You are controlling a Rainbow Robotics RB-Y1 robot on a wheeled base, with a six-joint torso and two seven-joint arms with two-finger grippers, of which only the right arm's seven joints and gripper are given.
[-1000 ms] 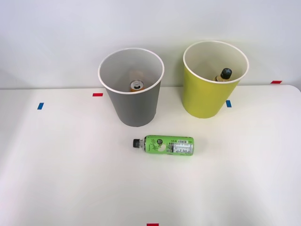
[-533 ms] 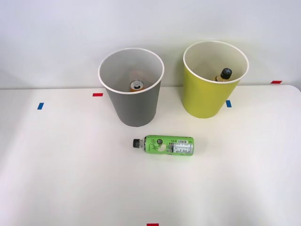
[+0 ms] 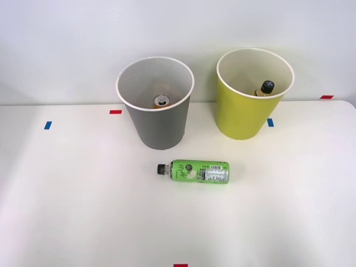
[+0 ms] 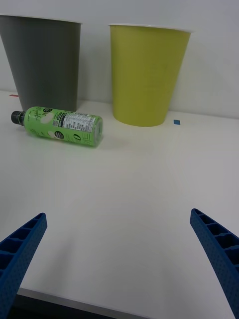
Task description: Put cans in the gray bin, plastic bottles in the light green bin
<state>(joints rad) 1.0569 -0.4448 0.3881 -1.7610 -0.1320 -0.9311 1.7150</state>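
Tool (image 4: pixel 119 264) spread wide, green bottle (image 4: pixel 59 125) lying well ahead

White table (image 3: pixel 83 211), pale wall (image 3: pixel 67 44) behind.
I see red tape (image 3: pixel 115 112) and blue tape (image 3: pixel 48 125) on the table.

Two round plastic bins, a bottle and blue fingers on a white table.
Tapered gray plastic bin (image 3: pixel 158 125) and yellow-green plastic bin (image 3: pixel 245 114), both white inside; bright green black-capped plastic bottle (image 3: pixel 194 171) with white label; ribbed blue fingers (image 4: pixel 20 256).
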